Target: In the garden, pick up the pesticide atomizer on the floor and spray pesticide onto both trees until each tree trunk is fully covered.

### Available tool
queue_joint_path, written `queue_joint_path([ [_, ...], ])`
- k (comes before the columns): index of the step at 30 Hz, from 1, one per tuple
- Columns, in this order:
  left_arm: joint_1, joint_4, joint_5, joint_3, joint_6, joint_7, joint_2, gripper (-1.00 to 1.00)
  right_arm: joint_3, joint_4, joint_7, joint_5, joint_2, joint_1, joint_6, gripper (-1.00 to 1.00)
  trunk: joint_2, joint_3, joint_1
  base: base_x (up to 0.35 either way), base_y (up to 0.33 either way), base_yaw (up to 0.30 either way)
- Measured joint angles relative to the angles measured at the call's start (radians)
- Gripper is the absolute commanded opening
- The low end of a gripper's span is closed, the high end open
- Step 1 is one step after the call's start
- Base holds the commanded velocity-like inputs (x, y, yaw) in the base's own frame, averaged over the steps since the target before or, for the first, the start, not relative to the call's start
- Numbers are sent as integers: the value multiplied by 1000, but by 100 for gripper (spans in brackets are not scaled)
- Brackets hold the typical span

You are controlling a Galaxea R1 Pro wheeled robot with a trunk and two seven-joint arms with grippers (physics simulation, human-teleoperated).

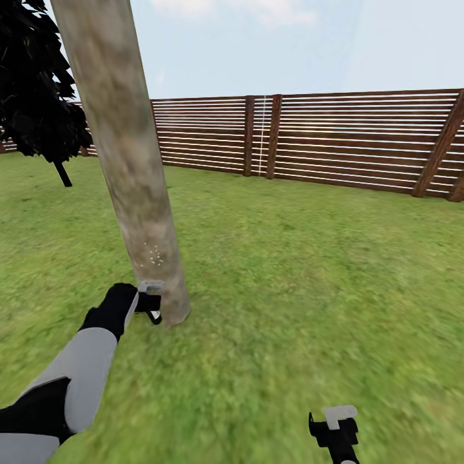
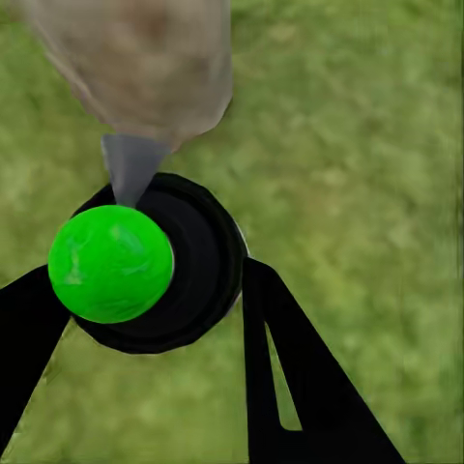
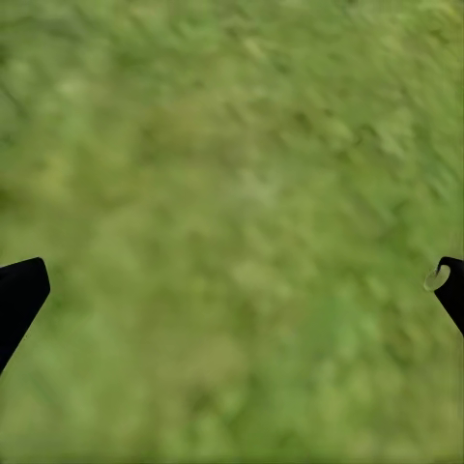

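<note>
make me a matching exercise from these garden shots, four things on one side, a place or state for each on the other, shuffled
Things:
1. tree trunk
2. left gripper
3. right gripper
4. fence

Place or state:
a. open over bare grass, holding nothing
b. runs along the far edge of the lawn
c. leaning grey-brown column with small white specks low down
d. shut on the atomizer, right by the trunk's base

Pairs: 1-c, 2-d, 3-a, 4-b
</note>
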Motion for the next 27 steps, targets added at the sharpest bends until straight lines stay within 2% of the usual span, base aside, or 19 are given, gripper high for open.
queue_joint_path([
  [1,-11,0,-9,1,2,0,15,-100,0,0,0,0,0,0,0,100,0,0,0,0,0,0],
  [3,-20,1,-15,3,5,-3,92,-100,0,0,0,0,0,-1,0,100,0,0,0,0,0,0],
  [4,-21,1,-12,4,6,-4,116,-100,0,0,0,0,0,0,0,100,0,0,0,0,0,0],
  [6,-15,6,-1,2,7,-5,135,-100,0,0,0,0,0,0,0,100,0,0,0,0,0,0],
  [8,-7,20,7,-2,8,-5,124,-100,0,0,1,0,0,0,0,100,0,0,0,0,0,0],
  [10,-4,45,14,-3,8,-6,76,-100,0,0,1,0,0,0,0,100,0,0,0,0,0,0],
  [12,-5,55,9,-3,7,-6,45,-100,0,0,0,0,0,0,0,100,0,0,0,0,0,0],
  [13,-5,57,3,-5,6,-5,40,-100,0,0,0,0,0,0,0,100,0,0,0,0,0,0],
  [16,-5,59,-9,0,4,-6,65,-100,0,0,0,0,0,0,0,100,0,0,0,0,0,0],
  [17,-5,59,-5,-1,5,-5,101,-100,0,0,0,0,0,0,0,100,0,0,0,0,0,0],
  [18,-5,59,-19,-1,1,-6,130,-100,0,0,0,0,0,0,0,100,0,0,0,0,0,0],
  [19,-4,59,-9,-3,2,-6,145,-100,0,0,0,0,0,0,0,100,0,0,0,0,0,0],
  [20,-1,63,-4,-4,2,-6,148,-100,0,0,0,0,0,0,0,100,0,0,0,0,0,0],
  [21,12,70,1,-4,1,-6,142,-100,0,0,1,0,0,0,0,100,0,0,0,0,0,0],
  [23,44,78,11,-3,-5,1,86,-100,0,0,1,0,0,0,0,100,0,0,0,134,0,0],
  [24,47,79,7,-4,-6,4,69,-100,0,0,1,0,0,0,0,100,0,0,0,247,0,0],
  [27,53,81,4,-3,-6,-3,52,-100,0,0,0,0,0,0,0,100,0,0,-1,313,0,0],
])
